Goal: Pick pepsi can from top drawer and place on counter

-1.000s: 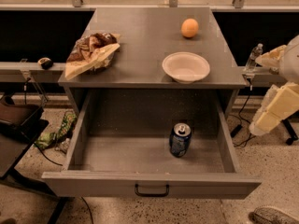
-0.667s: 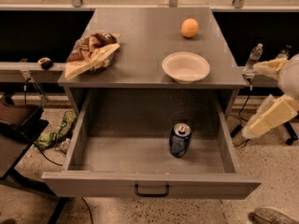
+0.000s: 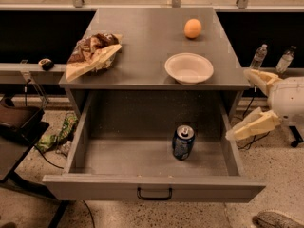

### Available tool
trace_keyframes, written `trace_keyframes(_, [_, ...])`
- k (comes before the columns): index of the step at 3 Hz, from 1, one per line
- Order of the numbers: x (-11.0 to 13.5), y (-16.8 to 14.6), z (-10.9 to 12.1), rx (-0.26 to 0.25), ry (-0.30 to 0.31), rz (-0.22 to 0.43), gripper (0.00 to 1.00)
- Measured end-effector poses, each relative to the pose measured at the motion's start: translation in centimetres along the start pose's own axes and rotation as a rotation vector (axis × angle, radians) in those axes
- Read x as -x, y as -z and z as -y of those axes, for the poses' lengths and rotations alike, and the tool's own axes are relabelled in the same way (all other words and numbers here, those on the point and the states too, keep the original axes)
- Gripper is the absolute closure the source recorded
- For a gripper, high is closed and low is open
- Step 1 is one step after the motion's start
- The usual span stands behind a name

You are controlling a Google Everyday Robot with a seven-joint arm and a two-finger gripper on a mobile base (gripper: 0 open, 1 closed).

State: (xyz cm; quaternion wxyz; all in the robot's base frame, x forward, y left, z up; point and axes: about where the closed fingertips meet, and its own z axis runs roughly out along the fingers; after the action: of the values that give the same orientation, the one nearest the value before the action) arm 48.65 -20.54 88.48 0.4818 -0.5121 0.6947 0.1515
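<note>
The pepsi can (image 3: 183, 142) stands upright in the open top drawer (image 3: 153, 189), right of its middle, dark blue with a silver top. The counter (image 3: 142, 46) is the grey tabletop above the drawer. My gripper (image 3: 239, 103) is at the right edge of the view, beside the drawer's right wall and level with the cabinet front. It is open and empty, with one cream finger (image 3: 259, 78) above and the other (image 3: 251, 126) below. It is right of the can and apart from it.
On the counter are a white bowl (image 3: 189, 68) near the front right, an orange (image 3: 193, 28) behind it and a crumpled snack bag (image 3: 92, 53) at the left. Two water bottles (image 3: 259, 57) stand on the right ledge. Cables and clutter lie on the floor at left.
My gripper has moved left, toward the drawer's right side, with its fingers still spread. The can, bowl, orange and bag have not moved.
</note>
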Motion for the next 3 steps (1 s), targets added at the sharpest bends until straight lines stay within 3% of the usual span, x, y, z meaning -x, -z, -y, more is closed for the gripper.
trace_keyframes(1, [0.7,-0.3,-0.1,0.001,0.026,0.04,0.0])
trace_keyframes(2, [0.6,-0.3,-0.1,0.001,0.025,0.039,0.0])
trace_keyframes(3, [-1.6,-2.2,-1.6,0.01,-0.019,0.043,0.0])
